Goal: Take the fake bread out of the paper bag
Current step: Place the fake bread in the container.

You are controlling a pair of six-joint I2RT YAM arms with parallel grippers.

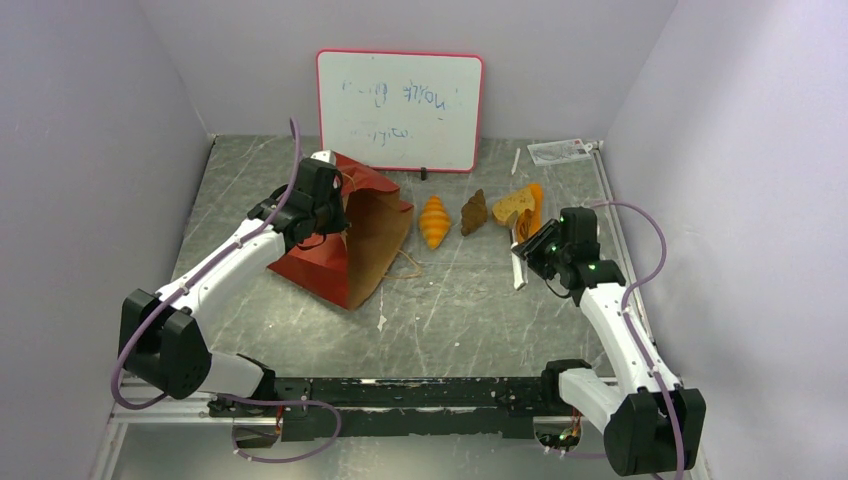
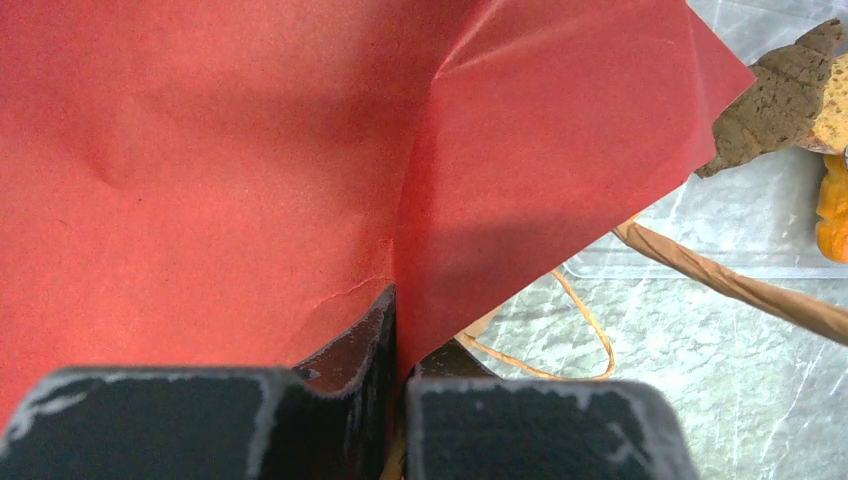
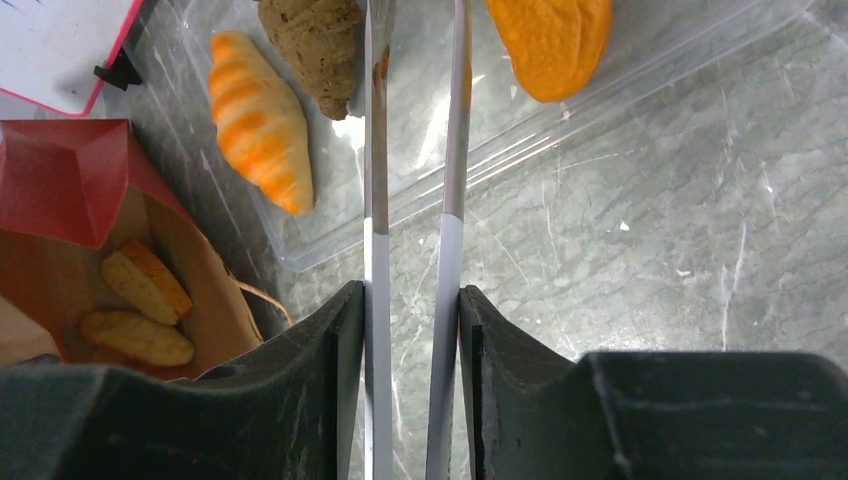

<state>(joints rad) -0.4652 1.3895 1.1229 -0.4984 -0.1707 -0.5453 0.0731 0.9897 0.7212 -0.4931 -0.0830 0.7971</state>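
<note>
Count: one paper bag (image 1: 345,235), two tan slices (image 3: 140,305) inside it, three pastries out on the desk (image 1: 450,310) | left claw (image 2: 395,340) pressed together, pinching the bag's red paper | right claw (image 3: 415,215) slightly spread, empty, below the gap between brown pastry and orange bread (croissant (image 1: 434,220) upper left) | whiteboard (image 1: 400,110) writing unreadable

Left end effector (image 2: 398,400) at bottom edge, black fingers (image 2: 350,350) pressed together, pinching a fold of red bag (image 2: 250,150) paper. Red sheet filling most of view, creased above the pinch. Right of bag: tan cord handle (image 2: 560,330) looped on grey marbled table (image 2: 700,400), brown paper edge (image 2: 740,290) running diagonally, clear tray (image 2: 750,225). Beyond bag's right corner: dark brown piece (image 2: 770,95), tan slice (image 2: 835,95) touching it, orange bread (image 2: 833,220) below.
</note>
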